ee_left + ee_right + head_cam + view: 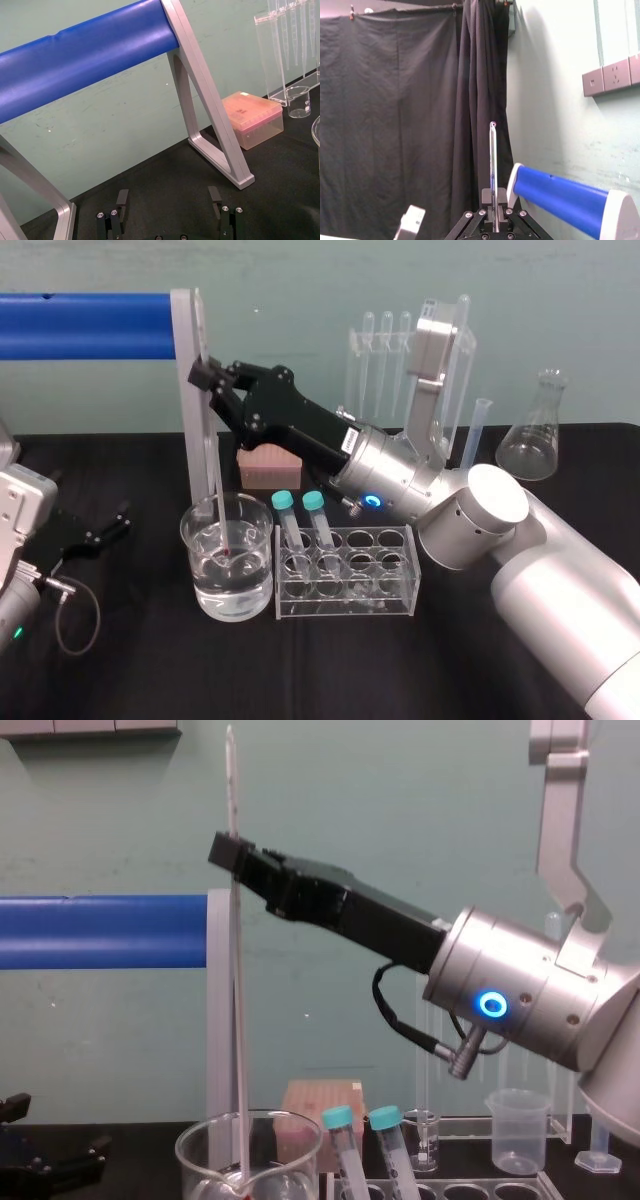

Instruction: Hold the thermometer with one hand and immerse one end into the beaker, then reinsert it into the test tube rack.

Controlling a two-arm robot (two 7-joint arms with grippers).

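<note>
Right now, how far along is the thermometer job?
Done: the thermometer is out of the rack, gripped upright by the right end effector. In hand: its lower end is dipped inside the beaker. Left: lift it out and reinsert it into the test tube rack beside the beaker. The left end effector sits parked, open, at the far left.

The thermometer [215, 470] is clear glass with a small red tip. The beaker [196, 540] and test tube rack [345, 585] are clear too, and the tubes' caps [283, 499] are teal. The right gripper [203, 373] is black, its wrist [390, 475] silver with a glowing blue ring [372, 502]. The bar [85, 327] is bright blue, the box [270, 468] pink, and the tablecloth [150, 660] plain black.
</note>
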